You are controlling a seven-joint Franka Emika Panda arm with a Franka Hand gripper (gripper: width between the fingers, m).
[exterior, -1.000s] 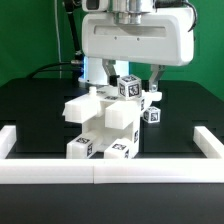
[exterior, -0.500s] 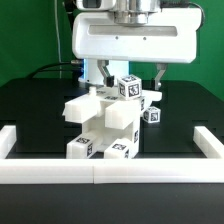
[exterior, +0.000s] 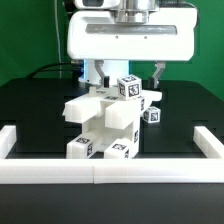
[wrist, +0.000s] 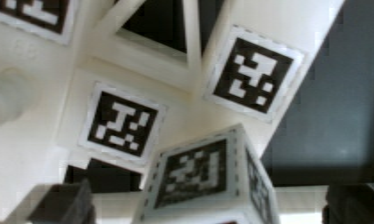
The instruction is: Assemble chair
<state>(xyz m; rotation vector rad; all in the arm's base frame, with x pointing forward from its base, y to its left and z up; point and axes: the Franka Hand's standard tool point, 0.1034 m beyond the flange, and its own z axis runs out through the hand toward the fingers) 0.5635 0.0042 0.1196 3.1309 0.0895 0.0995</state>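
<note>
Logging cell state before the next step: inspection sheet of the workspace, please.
Surface: black table, flat.
Job's things: chair, partly built, white tagged parts joined at centre.
Clutter: nothing seen.
Grippers: hand open, just above the chair, nothing held.
Cables: thin dark line at the exterior view's left, possibly a cable.
Surroundings: white border rails at front and sides; green backdrop.

**Exterior view:** low, frontal, at middle distance. Faces across the matte black table [exterior: 35, 110], over the long white border rail [exterior: 100, 172], toward a green backdrop [exterior: 30, 40].
**Wrist view:** very near and blurred, facing the small matte-white tagged chair [wrist: 157, 120].
**Shared:** that chair [exterior: 108, 120].
</note>
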